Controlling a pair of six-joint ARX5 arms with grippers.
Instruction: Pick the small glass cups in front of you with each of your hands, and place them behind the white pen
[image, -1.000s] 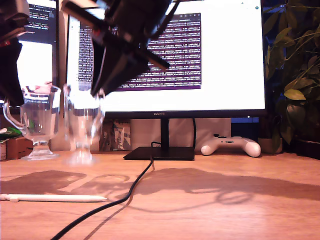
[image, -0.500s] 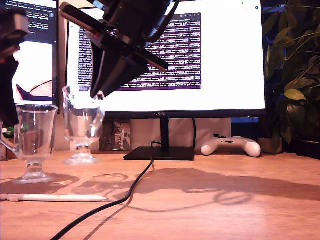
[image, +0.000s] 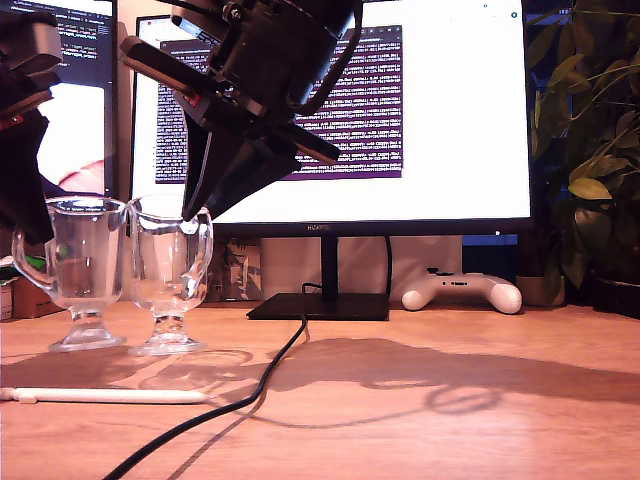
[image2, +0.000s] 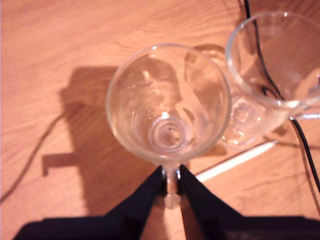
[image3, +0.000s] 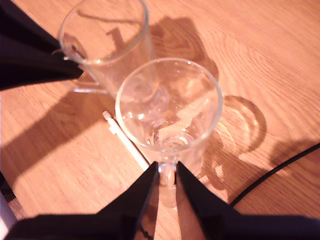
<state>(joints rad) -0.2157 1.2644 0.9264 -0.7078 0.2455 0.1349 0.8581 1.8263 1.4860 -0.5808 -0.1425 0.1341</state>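
Observation:
Two small glass cups stand side by side on the wooden desk, just behind the white pen (image: 110, 396) as the exterior view shows it. My first gripper (image2: 171, 187) is shut on the handle of the cup (image2: 167, 102) that sits on the exterior view's left (image: 85, 265). My second gripper (image3: 167, 180) is shut on the handle of the other cup (image3: 169, 107), which is the one nearer the cable (image: 170, 270). In the exterior view the second gripper (image: 195, 215) reaches down from above. The pen also shows beneath the cups as a white pen (image2: 235, 160) and white pen (image3: 125, 140).
A black cable (image: 250, 390) runs from the monitor stand (image: 320, 305) across the desk, close to the pen's tip. A white game controller (image: 462, 292) lies under the monitor. A plant (image: 590, 150) fills the exterior view's right edge.
The cup on the exterior view's left moved back and toward the other cup. The other cup came down onto the desk. Both now stand together behind the pen, still gripped.

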